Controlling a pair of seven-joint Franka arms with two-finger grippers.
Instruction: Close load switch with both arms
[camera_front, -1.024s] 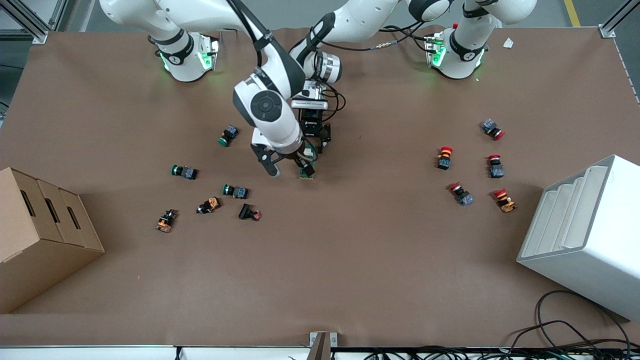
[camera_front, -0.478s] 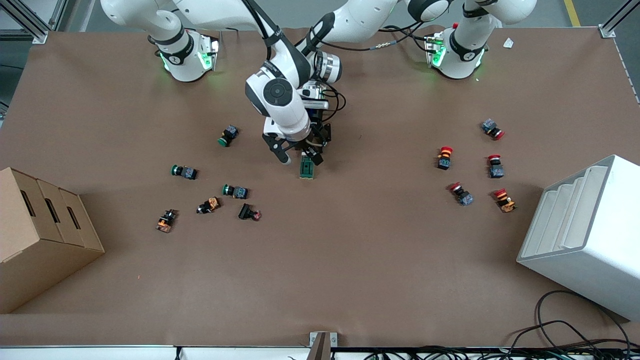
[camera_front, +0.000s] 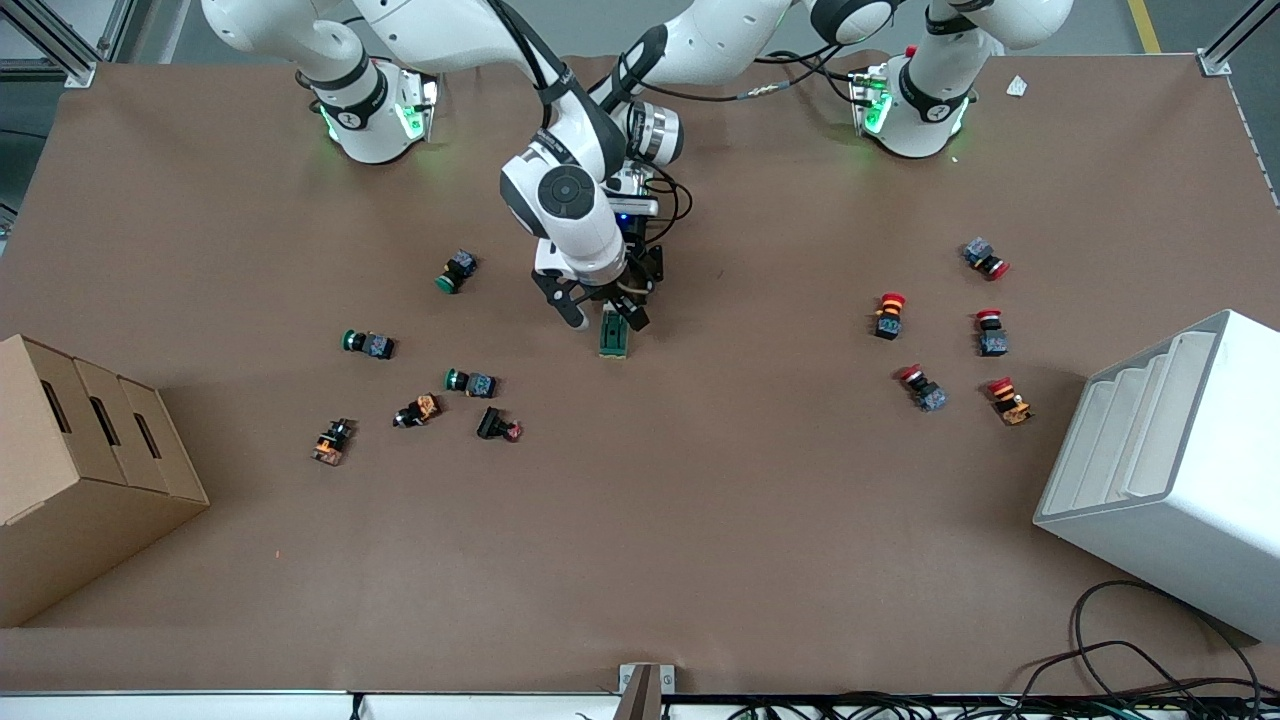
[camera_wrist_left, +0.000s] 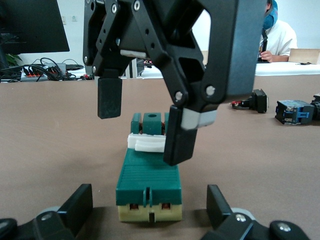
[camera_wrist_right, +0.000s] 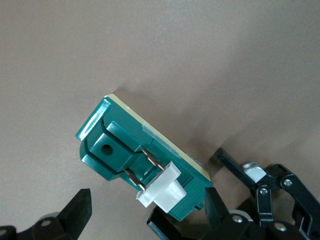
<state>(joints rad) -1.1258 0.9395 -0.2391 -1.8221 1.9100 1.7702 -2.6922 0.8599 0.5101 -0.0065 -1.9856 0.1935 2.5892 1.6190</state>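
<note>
The load switch lies flat on the brown table near the middle, dark green on a cream base, with its white lever at one end. My right gripper hangs open just above the lever end; one finger stands beside the lever and the other finger is off to the side. My left gripper is low at the switch's farther end and mostly hidden under the right wrist. It is open, with a finger on each side of the cream end and touching nothing.
Green-capped and orange push-buttons lie scattered toward the right arm's end, next to a cardboard box. Red-capped push-buttons lie toward the left arm's end, near a white bin. Cables trail at the front edge.
The right arm has moved down and back, toward the left arm. Its gripper has slid from the switch's nearer end to the lever end, uncovering the green body. The switch and left gripper have stayed put.
</note>
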